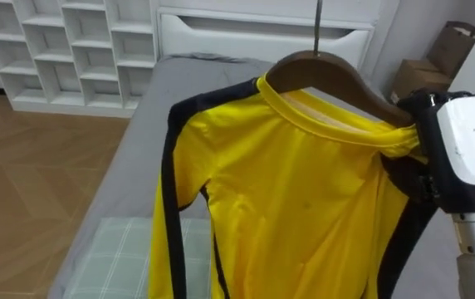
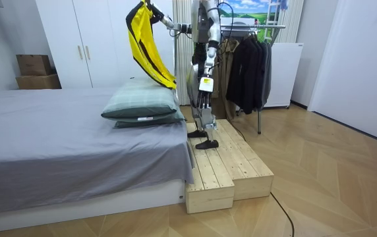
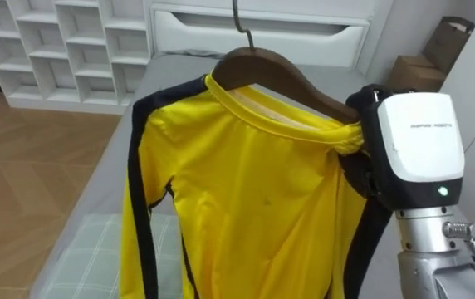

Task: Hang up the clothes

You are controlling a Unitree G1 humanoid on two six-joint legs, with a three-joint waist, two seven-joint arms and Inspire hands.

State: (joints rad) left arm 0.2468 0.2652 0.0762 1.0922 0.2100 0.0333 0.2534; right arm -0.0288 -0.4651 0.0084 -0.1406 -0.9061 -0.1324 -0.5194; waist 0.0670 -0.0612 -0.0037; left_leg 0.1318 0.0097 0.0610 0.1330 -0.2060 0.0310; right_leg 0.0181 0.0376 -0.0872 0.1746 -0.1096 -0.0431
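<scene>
A yellow shirt (image 1: pixel 296 199) with black side stripes hangs on a brown wooden hanger (image 1: pixel 329 75), held up in the air over the bed. The hanger's metal hook (image 1: pixel 316 25) points up and catches on nothing. My right hand (image 1: pixel 418 158) comes in from the right and is shut on the hanger's right end, where the shirt's shoulder bunches up. In the room view I stand on a wooden platform (image 2: pixel 228 164) beside the bed, my right arm stretched towards the bed with the shirt (image 2: pixel 147 46) hanging from it. My left hand (image 2: pixel 209 62) hangs at my side.
The grey bed (image 1: pixel 138 141) lies below the shirt, with green checked pillows (image 2: pixel 142 105) at its near end. A clothes rack (image 2: pixel 258 27) with dark garments (image 2: pixel 248 66) stands behind me. White cubby shelves (image 1: pixel 71 50) and cardboard boxes (image 1: pixel 424 75) line the far wall.
</scene>
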